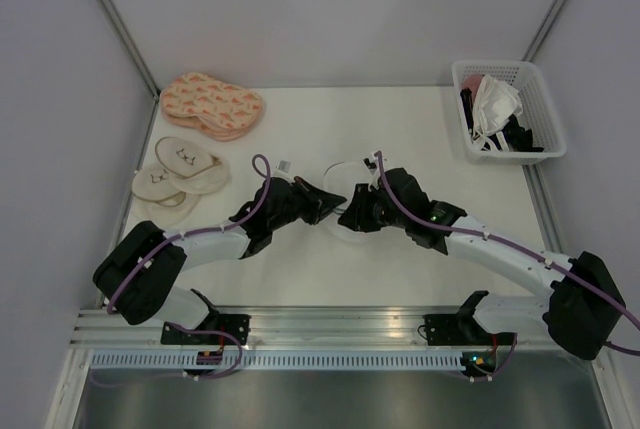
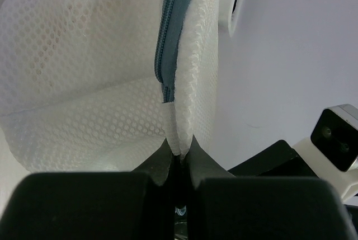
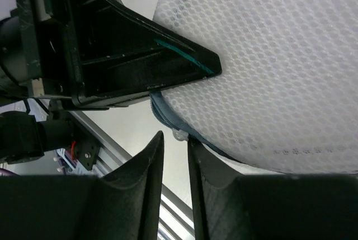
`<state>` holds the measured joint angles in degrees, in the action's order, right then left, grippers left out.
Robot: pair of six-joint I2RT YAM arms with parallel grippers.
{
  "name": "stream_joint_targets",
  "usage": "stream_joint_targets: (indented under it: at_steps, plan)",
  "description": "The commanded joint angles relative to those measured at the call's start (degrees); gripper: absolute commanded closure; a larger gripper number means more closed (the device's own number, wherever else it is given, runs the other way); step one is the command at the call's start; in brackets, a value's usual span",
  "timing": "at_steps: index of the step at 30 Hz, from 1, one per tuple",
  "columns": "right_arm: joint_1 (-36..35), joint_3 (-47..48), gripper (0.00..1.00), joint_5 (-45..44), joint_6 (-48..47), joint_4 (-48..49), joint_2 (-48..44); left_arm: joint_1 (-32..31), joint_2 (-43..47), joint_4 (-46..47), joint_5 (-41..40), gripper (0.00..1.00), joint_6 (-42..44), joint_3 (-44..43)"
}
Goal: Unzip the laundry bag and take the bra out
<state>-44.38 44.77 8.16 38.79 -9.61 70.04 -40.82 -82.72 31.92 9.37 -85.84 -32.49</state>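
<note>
Step in hand: unzip, not yet started as far as I can judge. The laundry bag [image 2: 84, 83] is at the middle of the tabletop [image 1: 330, 119], between the two arms. The left pincer [image 2: 178, 153] is clamped tight on the bag's mesh seam, right at the end of the blue zip [image 2: 168, 38]. The stretch of zip on show looks shut.

The right pincer [image 3: 174, 156] is at the bag's rim with its fingers a narrow gap apart and nothing between them. The small zip pull [image 3: 179, 135] sits just off its fingertips.

Next move, my read: nudge the right pincer onto the pull and close on it. Then draw it round the bag's rim, away from the left pincer's anchor, which gives the counter-tension. The pull is tiny, so a miss or slip is likely.

Hard to see:
- The bra can't be made out. There's a faint pinkish tint through the mesh in the left wrist view, and I can't tell what it is.
- From the top view both arms cover most of the bag.
- Both wrist views cut off the far part of the zip.
</note>
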Motion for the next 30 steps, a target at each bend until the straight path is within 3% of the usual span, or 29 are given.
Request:
stream_joint_targets:
  at_steps: [1, 8, 23, 30]
  plan:
    - [-0.1, 2.0, 0.72, -2.2, 0.7, 4.4, -2.4, -0.8, 0.5, 5.2, 2.1, 0.98, -0.7, 0.1]
    - [-0.1, 2.0, 0.99, -6.3, 0.8, 1.6, -4.3, -1.0, 0.0, 5.9, 1.8, 0.98, -1.1, 0.7]
    - [-0.3, 7.2, 1.0, -17.1, -1.9, -22.3, -6.4, 0.1, 0.5, 5.8, 1.9, 0.98, 0.2, 2.3]
    - [-0.3, 9.6, 1.0, -25.7, -3.2, -31.5, -4.5, 4.6, 0.1, 0.5, 9.4, 0.98, 9.4, -1.2]
